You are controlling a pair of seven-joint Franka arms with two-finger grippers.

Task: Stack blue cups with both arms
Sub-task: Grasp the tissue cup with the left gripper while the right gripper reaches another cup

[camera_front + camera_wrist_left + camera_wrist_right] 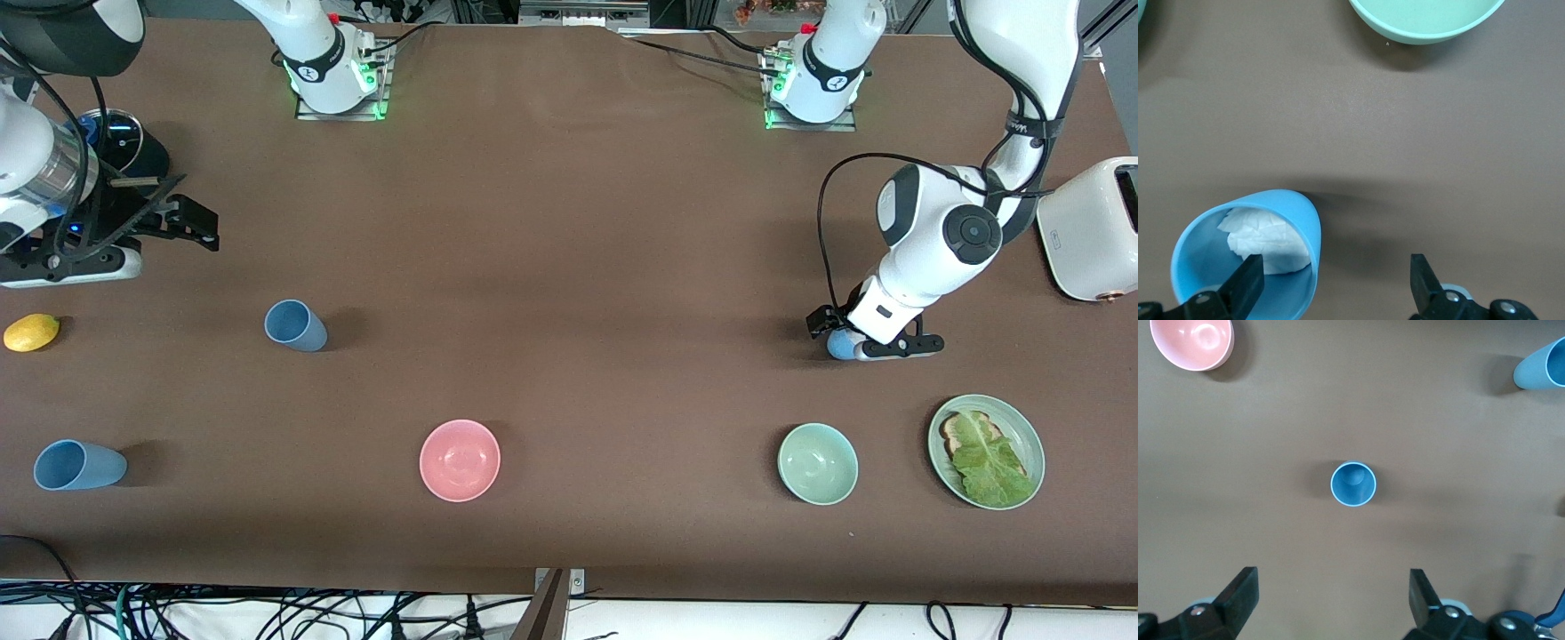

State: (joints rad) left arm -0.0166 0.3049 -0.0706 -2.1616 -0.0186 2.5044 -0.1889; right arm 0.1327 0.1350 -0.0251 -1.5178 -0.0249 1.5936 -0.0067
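Now the left claw [853, 342] is low at the table [569, 222] toward the left arm's end, with its jaws spread wide. In the left wrist view one finger [1245, 283] is inside the mouth of a blue cup [1248, 257] and the other finger stands outside it, apart from the wall, so the cup is not pinched. This cup has a crumpled white paper [1265, 240] inside. In the front view only a small part of it shows under the claw. The right claw [182, 222] hangs in the air over the right arm's end of the table, its jaws also spread and holding nothing. A second blue cup [296, 325] stands upright on the table, and the right wrist view looks straight down into it. A third blue cup [78, 465] is nearer to the front camera, close to the table's edge at the right arm's end; it stands upright. A pink bowl [460, 460] sits in the middle, a green bowl [818, 463] and a green plate [1022, 427] with toast and lettuce [989, 462] sit toward the left arm's end. A lemon [31, 332] lies near the right arm, and a white toaster [1089, 231] stands at the left arm's end.
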